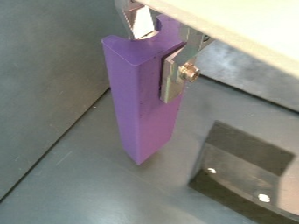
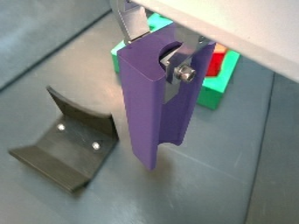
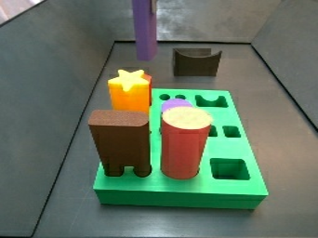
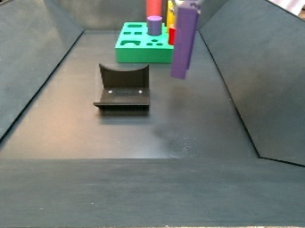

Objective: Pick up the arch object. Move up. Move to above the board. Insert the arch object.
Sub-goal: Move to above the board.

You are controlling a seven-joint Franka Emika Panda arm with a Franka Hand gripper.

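The arch object (image 1: 140, 96), a tall slim purple block, hangs upright in my gripper (image 1: 158, 52), clear of the grey floor. The silver fingers (image 1: 172, 75) are shut on its top end; both wrist views show this, and the gripper (image 2: 158, 52) has the notched top between its plates. In both side views the arch object (image 3: 144, 28) (image 4: 184, 40) hangs in the air, and the gripper itself is cut off above the frame. The green board (image 3: 187, 191) lies in front of it in one side view. In the other, the board (image 4: 128, 43) lies behind it. It is not over the board.
The dark fixture (image 4: 121, 86) stands on the floor near the arch object, also in a wrist view (image 2: 65, 144). On the board stand a brown block (image 3: 122, 139), a red cylinder (image 3: 184, 139) and a yellow star (image 3: 129, 90). Dark walls enclose the floor.
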